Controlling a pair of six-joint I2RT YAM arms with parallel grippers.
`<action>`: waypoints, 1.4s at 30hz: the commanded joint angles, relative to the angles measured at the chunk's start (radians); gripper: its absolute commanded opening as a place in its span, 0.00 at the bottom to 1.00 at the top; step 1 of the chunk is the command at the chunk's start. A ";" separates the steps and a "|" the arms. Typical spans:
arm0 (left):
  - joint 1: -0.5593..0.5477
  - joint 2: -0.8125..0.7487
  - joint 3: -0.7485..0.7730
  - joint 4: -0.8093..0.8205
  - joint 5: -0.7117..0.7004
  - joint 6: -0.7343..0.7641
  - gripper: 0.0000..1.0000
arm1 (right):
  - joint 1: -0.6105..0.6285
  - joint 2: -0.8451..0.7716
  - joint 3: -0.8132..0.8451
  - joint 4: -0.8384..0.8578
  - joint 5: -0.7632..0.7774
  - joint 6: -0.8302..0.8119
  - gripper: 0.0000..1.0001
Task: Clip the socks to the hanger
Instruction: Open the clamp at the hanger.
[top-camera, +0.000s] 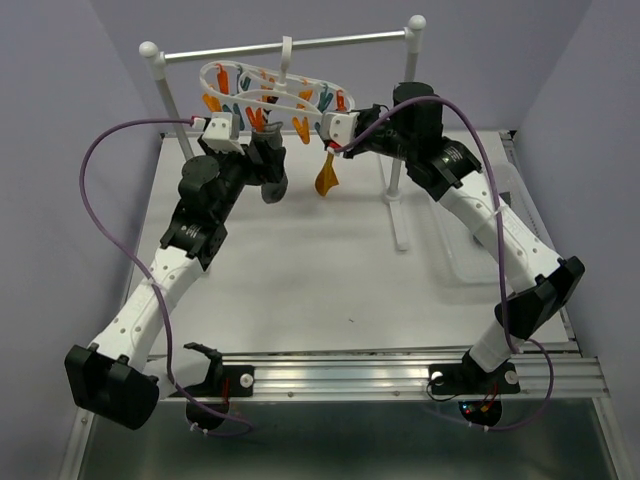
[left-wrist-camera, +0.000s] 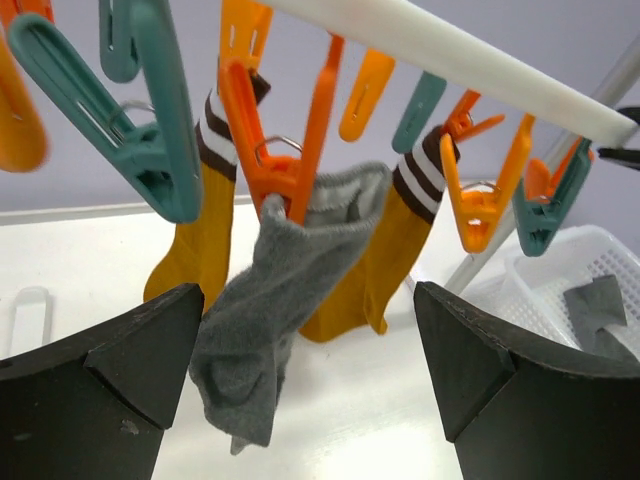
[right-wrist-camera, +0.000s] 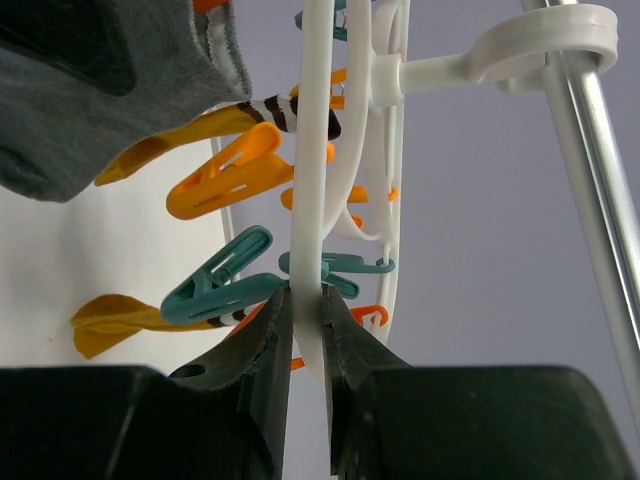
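The pale grey, flat desk carries a white-posted metal rail stand at its far side, with the right post's long white foot lying flat towards the near edge. A clear plastic basket sits on the right, just beside that foot. A ribbed aluminium rail runs along the near edge.

The left arm and right arm share white perforated shells, bulky black joints and a purple cable each. The left hand has matte black wedge fingers.
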 joint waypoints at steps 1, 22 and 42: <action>0.001 -0.076 -0.040 -0.010 0.084 0.058 0.99 | 0.034 -0.033 0.052 0.019 0.090 0.023 0.10; -0.080 0.092 0.010 0.232 0.302 0.069 0.99 | 0.061 -0.061 0.024 0.011 0.155 0.037 0.08; -0.039 0.206 0.038 0.462 0.305 -0.052 0.96 | 0.061 -0.067 0.004 0.028 0.187 0.051 0.08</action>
